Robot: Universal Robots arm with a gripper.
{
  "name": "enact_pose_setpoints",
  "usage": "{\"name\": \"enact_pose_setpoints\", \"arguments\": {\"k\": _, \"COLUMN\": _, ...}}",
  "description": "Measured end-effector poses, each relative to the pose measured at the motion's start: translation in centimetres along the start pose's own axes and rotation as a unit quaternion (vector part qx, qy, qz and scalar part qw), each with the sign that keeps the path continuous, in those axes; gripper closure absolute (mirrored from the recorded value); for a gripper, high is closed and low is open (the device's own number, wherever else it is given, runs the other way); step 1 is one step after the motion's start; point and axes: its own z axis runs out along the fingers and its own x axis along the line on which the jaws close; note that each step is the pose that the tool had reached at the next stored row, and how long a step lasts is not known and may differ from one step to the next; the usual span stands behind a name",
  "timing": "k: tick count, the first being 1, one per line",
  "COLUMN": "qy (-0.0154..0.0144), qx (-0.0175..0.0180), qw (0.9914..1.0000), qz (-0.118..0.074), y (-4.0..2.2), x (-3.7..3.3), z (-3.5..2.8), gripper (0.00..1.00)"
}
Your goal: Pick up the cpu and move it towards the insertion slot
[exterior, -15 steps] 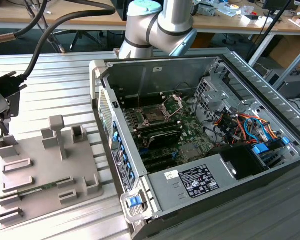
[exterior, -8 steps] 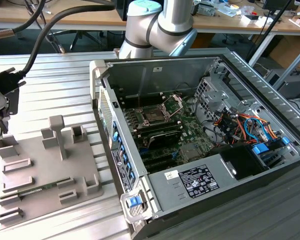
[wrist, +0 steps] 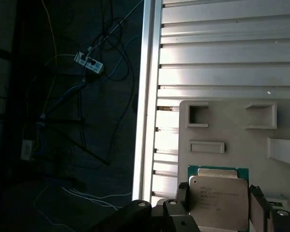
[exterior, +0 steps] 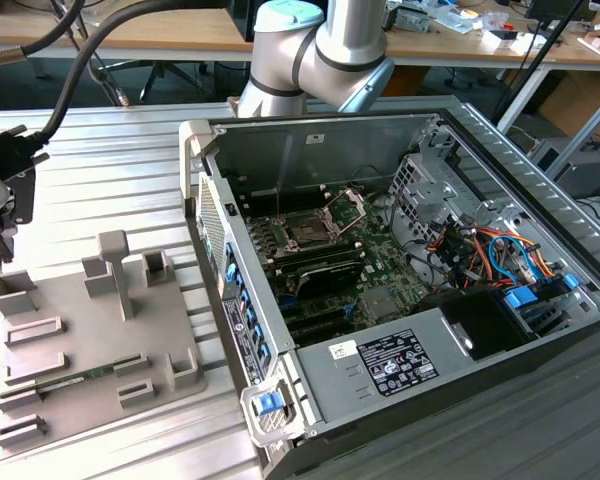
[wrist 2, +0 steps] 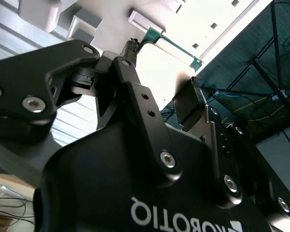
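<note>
Gripper (wrist: 216, 194) pinches the cpu (wrist: 218, 207) by two edges above the grey tray (wrist: 232, 140), so we want it level and well clear of the case wall (exterior: 210, 215) toward the insertion slot (exterior: 305, 232)

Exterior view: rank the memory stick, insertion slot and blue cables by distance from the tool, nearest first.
1. Memory stick: on the gray tray beside the tool, exterior view's left.
2. Insertion slot: middle of the open computer case.
3. Blue cables: the case's end at the exterior view's right.
</note>
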Motion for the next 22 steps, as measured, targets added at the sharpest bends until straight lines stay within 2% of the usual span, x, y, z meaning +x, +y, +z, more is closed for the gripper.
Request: {"name": "enact_pose_setpoints", "arguments": {"k": 22, "qy": 0.0000, "qx": 0.0000, "qw": 1.00000, "qz": 0.000, "y": 0.07, "x": 0.00, "z": -1.17, "gripper": 0.45}}
